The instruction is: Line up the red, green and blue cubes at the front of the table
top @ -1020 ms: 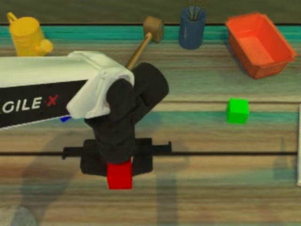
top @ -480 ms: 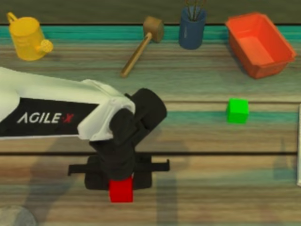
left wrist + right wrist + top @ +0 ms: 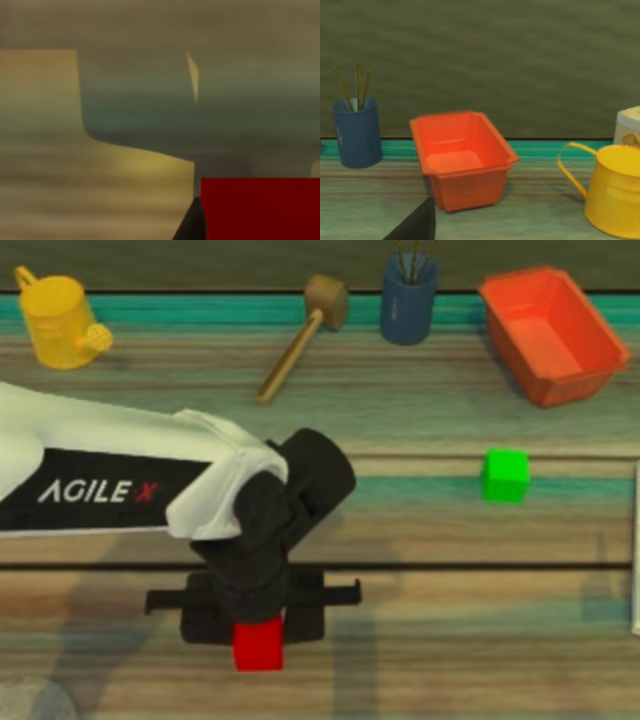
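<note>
My left gripper [image 3: 257, 632] is shut on the red cube [image 3: 258, 648], low over the table [image 3: 450, 640] near its front edge, left of centre. In the left wrist view the red cube [image 3: 260, 210] fills the corner, with one dark finger [image 3: 192, 225] pressed against its side. The green cube [image 3: 505, 475] sits alone on the right half, mid-depth. The blue cube is hidden. My right arm [image 3: 636, 540] is parked at the right edge. Its wrist view shows a single dark finger [image 3: 417, 227] set wide, with nothing held.
Along the back stand a yellow watering can [image 3: 60, 320], a wooden mallet [image 3: 300, 335], a dark blue cup [image 3: 408, 302] with sticks, and an orange bin [image 3: 550, 335]. The left arm's white and black body covers much of the table's left half.
Over the last second my left arm carried the red cube a little toward the front edge. In the last half second it has barely moved. The green cube stayed put.
</note>
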Available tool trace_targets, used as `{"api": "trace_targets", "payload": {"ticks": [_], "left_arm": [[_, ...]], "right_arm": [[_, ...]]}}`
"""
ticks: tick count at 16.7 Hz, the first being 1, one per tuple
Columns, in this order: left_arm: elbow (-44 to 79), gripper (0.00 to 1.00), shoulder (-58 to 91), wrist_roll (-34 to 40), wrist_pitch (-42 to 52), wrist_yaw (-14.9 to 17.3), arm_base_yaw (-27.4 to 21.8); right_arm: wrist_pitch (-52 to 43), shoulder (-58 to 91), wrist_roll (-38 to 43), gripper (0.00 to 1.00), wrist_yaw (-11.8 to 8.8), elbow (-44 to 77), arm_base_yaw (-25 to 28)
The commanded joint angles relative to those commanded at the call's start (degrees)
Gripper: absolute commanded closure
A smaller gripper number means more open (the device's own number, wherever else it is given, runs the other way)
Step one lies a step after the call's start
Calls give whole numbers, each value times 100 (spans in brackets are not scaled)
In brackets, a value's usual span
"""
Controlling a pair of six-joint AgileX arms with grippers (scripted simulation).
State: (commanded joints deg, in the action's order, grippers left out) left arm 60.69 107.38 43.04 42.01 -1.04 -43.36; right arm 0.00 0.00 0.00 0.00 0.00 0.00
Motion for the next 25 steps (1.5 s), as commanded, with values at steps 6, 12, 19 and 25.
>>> {"api": "trace_targets", "payload": {"ticks": [6, 12, 19, 25], "left_arm": [[0, 2, 0, 0, 0, 0, 0], [0, 0, 0, 0, 0, 0, 0], [283, 0, -183, 47, 440, -3, 41], [871, 0, -691, 45, 1560, -4, 87]], "right_arm": [[0, 0, 0, 0, 0, 0, 0], [0, 0, 0, 0, 0, 0, 0], [0, 0, 0, 0, 0, 0, 0], [0, 0, 0, 0, 0, 0, 0]]}}
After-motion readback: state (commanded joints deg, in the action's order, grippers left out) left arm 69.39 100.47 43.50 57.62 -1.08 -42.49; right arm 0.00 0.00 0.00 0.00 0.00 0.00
